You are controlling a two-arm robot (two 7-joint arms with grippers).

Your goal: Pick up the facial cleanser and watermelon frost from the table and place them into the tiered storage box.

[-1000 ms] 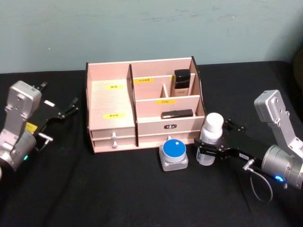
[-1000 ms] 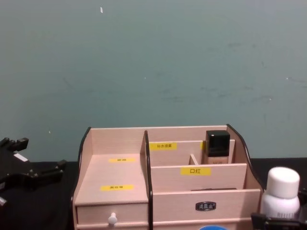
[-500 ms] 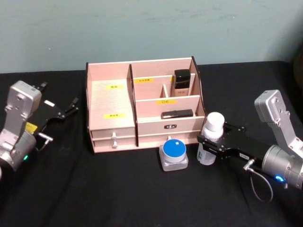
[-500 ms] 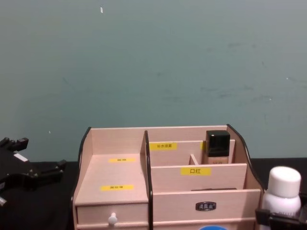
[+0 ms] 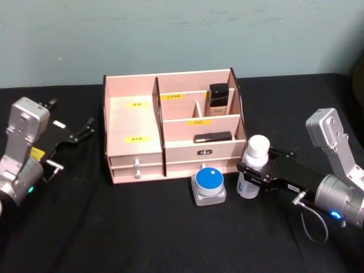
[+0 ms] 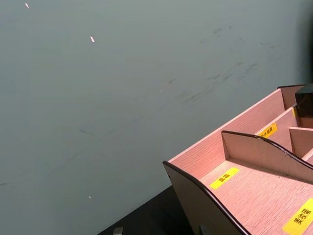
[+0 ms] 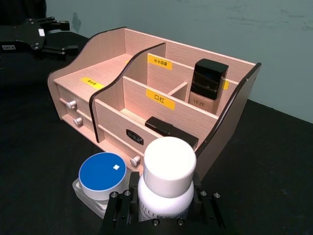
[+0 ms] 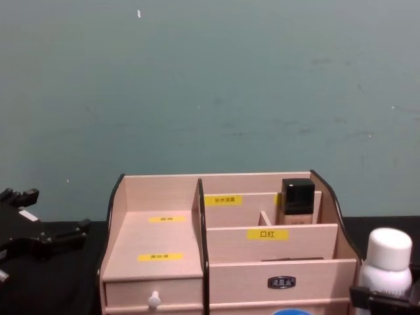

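The right gripper (image 5: 248,177) has its fingers clasped around the middle of the white-capped bottle (image 5: 257,147), probably to pick it up, with the tiered storage box (image 5: 132,120) just beyond them, while the left gripper (image 5: 79,132) idles with fingers spread.

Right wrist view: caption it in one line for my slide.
Right gripper clasps a white-capped bottle beside a blue-lidded jar, in front of the storage box.

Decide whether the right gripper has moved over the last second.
No. The right gripper has stayed where it was beside the blue-lidded jar, only closing its fingers on the white-capped bottle.
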